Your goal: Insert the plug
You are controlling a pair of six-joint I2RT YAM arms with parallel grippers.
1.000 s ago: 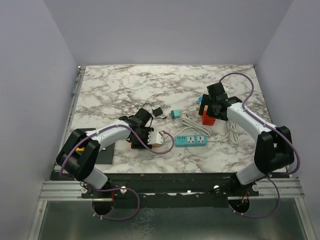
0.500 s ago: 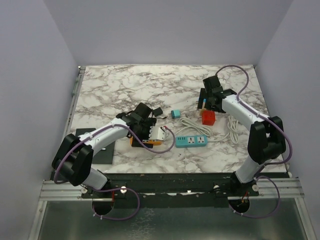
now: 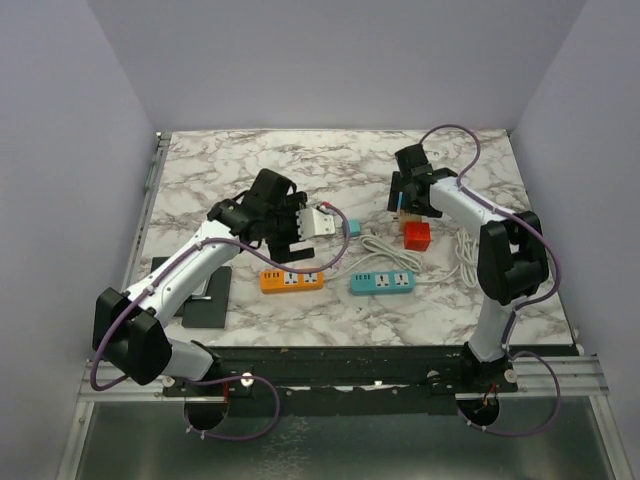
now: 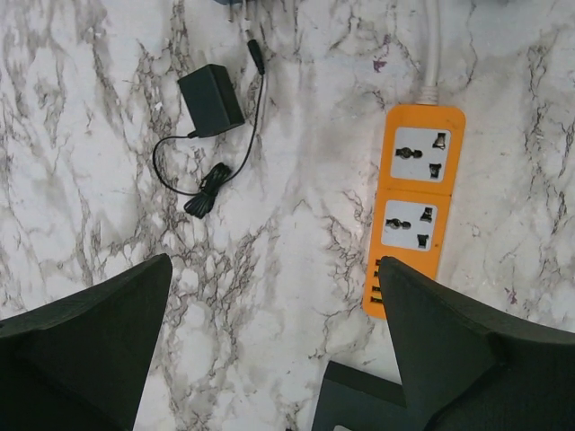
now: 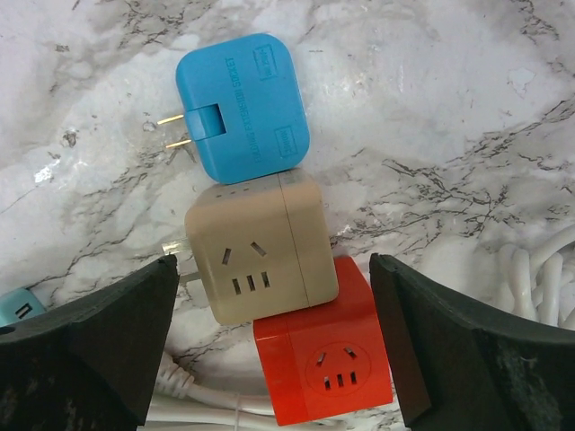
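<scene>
1. The left gripper (image 4: 274,296) is hanging over the marble table (image 3: 230,170), its jaws spread wide and holding nothing.
2. The orange power strip (image 4: 413,211) is lying sockets-up at the right of the left wrist view, and a black adapter (image 4: 211,99) is sitting at the upper left.
3. The right gripper (image 5: 272,269) is hovering over a beige cube (image 5: 256,247), its jaws wide apart and empty.
4. The blue plug (image 5: 241,108) is lying at the top of the right wrist view with its prongs pointing left, touching the beige cube.
5. A red cube (image 5: 323,359) is touching the beige cube's lower right corner.
</scene>
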